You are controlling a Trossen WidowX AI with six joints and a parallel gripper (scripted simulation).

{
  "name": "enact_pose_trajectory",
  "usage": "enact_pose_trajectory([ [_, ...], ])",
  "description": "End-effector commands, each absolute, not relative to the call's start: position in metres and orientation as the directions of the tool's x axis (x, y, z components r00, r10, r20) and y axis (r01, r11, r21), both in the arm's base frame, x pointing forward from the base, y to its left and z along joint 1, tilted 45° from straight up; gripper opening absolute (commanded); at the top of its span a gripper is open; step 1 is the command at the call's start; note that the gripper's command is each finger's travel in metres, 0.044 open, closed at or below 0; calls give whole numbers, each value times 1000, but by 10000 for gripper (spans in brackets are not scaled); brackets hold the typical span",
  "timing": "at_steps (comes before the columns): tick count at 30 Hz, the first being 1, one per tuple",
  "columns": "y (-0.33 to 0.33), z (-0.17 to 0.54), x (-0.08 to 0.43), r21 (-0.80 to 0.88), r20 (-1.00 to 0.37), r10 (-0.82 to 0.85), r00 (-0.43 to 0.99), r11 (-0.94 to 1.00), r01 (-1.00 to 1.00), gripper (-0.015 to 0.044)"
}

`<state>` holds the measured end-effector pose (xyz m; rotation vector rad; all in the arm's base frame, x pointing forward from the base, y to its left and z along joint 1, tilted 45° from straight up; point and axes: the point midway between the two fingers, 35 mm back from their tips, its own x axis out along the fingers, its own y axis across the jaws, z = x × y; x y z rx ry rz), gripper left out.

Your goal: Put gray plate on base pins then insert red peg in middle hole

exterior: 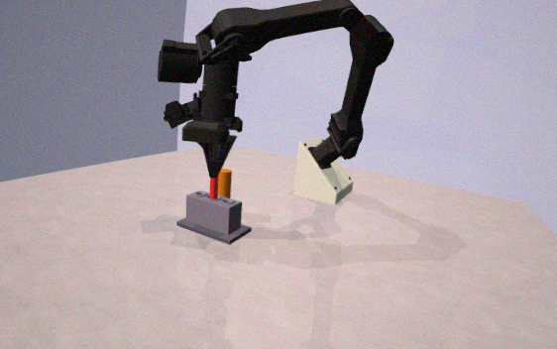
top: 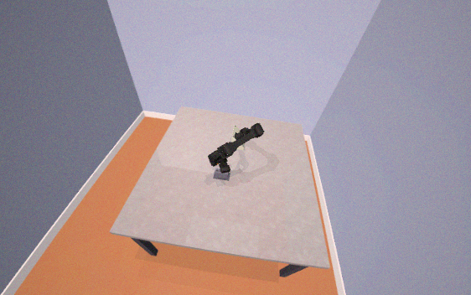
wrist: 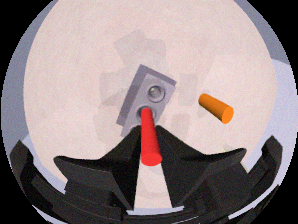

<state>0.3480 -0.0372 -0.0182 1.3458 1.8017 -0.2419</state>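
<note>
The gray plate, a thick block, lies flat on the wider base. A rounded pin top shows inside one outer hole in the wrist view; the other outer hole is mostly hidden there. My gripper is shut on the red peg and holds it upright above the plate. The peg's lower end is at the middle hole and appears to be just inside its mouth; how deep is hidden. Most of the peg still stands above the plate.
An orange cylinder stands on the table, close behind the plate in the exterior view. The arm's pale wedge-shaped mount stands farther back to the right.
</note>
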Motion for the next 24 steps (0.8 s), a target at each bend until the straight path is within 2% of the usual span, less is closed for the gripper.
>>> enact_pose_trajectory([
  [1,-35,-18,348,318,-717,695,-57,400,860,0],
  [18,-36,-19,348,319,-719,692,-59,403,858,0],
  [24,-36,-19,348,319,-719,692,-59,403,858,150],
])
